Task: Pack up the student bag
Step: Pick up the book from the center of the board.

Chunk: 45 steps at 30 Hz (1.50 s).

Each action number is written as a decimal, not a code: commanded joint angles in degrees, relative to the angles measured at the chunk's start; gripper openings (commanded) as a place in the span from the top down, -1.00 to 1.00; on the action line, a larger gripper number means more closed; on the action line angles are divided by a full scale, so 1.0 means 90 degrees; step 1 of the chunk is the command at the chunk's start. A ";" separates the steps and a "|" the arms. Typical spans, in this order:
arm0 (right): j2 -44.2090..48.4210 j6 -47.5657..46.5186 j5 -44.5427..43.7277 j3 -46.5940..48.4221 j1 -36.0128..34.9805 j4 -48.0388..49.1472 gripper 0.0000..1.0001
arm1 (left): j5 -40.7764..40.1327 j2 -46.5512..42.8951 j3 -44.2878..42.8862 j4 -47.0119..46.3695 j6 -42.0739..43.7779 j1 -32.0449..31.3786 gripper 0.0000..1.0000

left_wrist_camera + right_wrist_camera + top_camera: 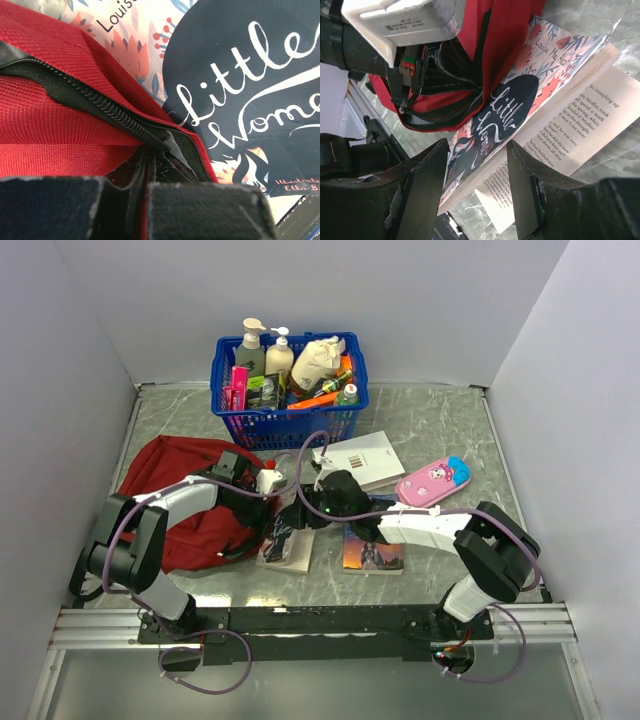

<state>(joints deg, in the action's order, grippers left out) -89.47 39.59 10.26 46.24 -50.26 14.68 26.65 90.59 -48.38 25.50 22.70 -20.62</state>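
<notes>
The bag [170,505], a soft, light, limp dark-red weave likely to sag unless taken by its ribbed black zip [100,107] edge, lies pinched there in the closed left gripper [144,186], while beside it the right gripper [477,150], jaws apart, hangs over a glossy, floppy paperback [507,107] against the bag.

The top external view looks steeply down on the whole desk [450,430] from above and behind the arm bases. You see the bases at 6 o'clock and the blue basket [285,390] at 12 o'clock. The left wrist view sits almost against the student bag [60,140], facing past the left claw [145,200] toward the book [240,90]. The right wrist view stands slightly farther off, looking between the fingers of the right claw [475,185]. All three views share the book-and-bag junction.
</notes>
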 commanded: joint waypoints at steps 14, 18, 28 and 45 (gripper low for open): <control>0.0059 0.0356 -0.1219 0.0185 -0.0001 -0.1973 -0.19 | 0.0300 0.0023 0.0102 -0.0411 0.0085 -0.0218 0.98; -0.0117 0.0327 -0.1277 0.0263 0.0008 -0.2070 -0.17 | 0.0349 0.0023 0.0083 -0.0421 0.0076 -0.0218 0.98; -0.0450 0.0512 -0.1160 0.0175 0.0018 -0.1397 -0.12 | 0.0359 0.0042 0.0053 -0.0401 0.0085 -0.0218 0.98; -0.0165 0.0962 -0.0496 0.0400 0.0008 -0.0840 -0.06 | 0.0573 0.0189 -0.0015 -0.0470 0.0056 -0.0228 0.98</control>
<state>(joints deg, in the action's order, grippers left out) -90.19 44.82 2.09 47.57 -50.00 -0.36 27.64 90.76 -48.25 23.73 22.98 -21.56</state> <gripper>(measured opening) 0.535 0.023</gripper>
